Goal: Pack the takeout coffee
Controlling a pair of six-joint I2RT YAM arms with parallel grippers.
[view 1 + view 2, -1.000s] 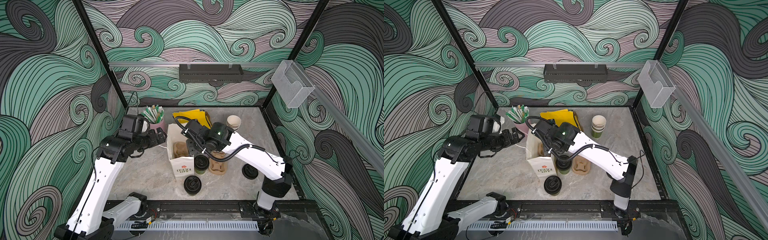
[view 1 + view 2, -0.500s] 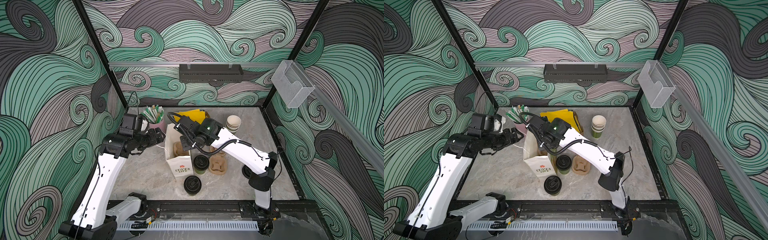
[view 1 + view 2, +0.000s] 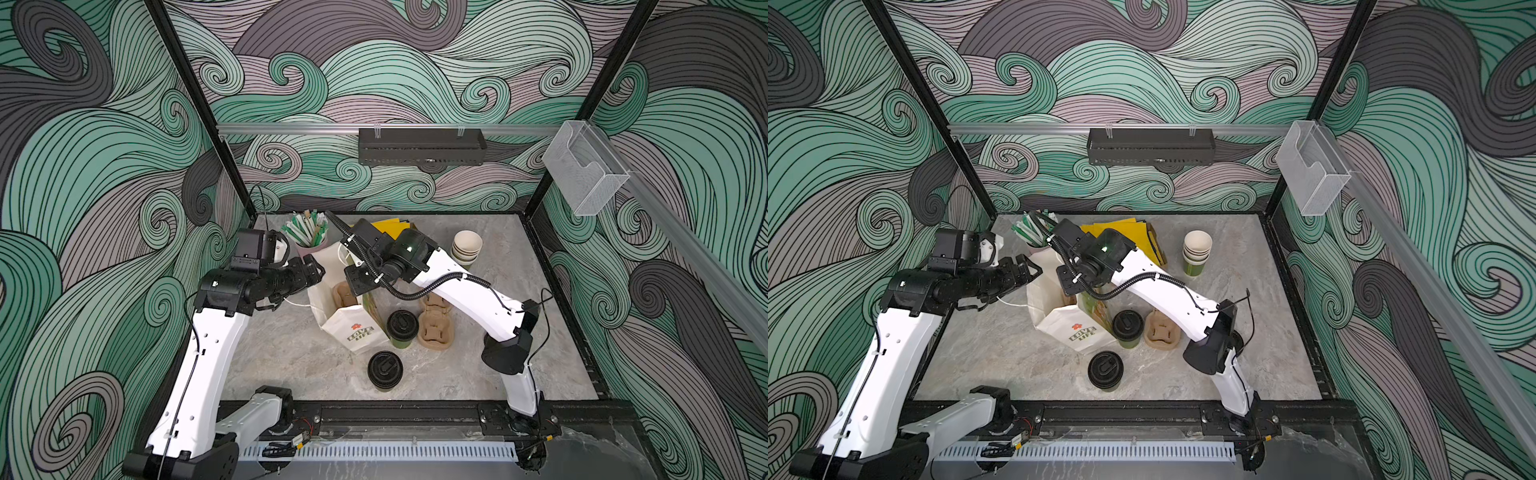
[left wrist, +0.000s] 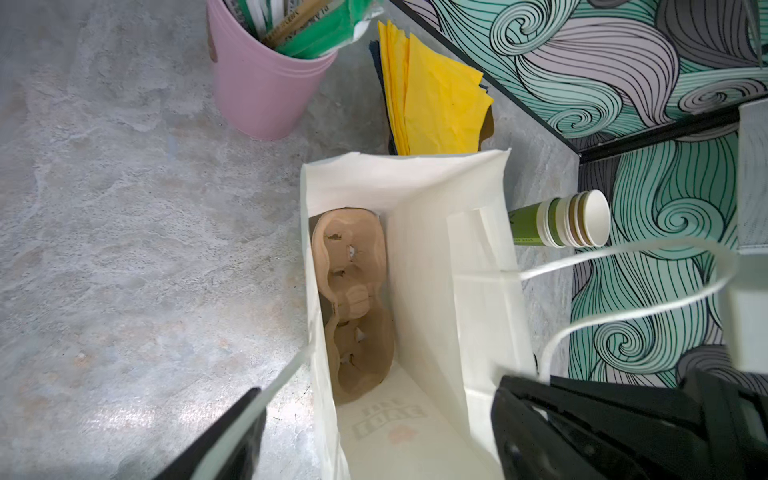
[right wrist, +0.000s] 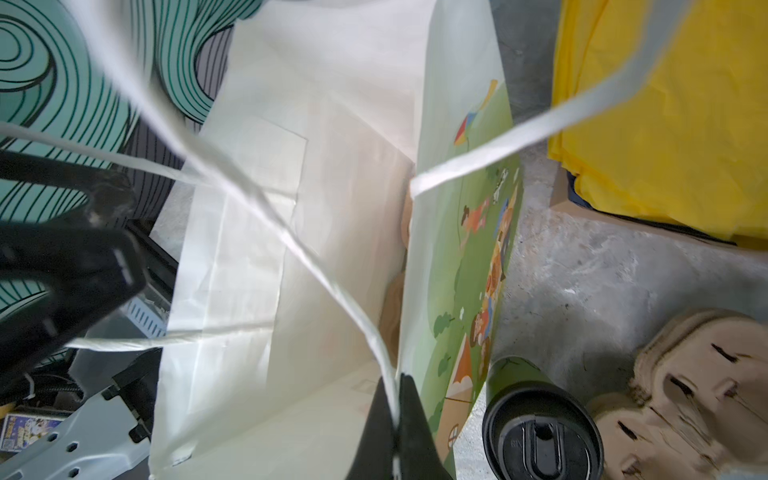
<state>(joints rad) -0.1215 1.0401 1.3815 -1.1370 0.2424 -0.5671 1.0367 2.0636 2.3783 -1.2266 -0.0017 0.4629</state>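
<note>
Marble tabletop (image 5: 582,270): right claw (image 5: 395,415) pinches bag handle (image 5: 324,270) near takeout coffee (image 5: 540,440).

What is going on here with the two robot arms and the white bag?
The right gripper is shut on one string handle of the white paper bag. The left gripper is open at the opposite side of the bag's mouth. A cardboard cup carrier already lies inside the bag. The coffee cup with the black lid stands on the table right beside the bag, not yet packed.
</note>
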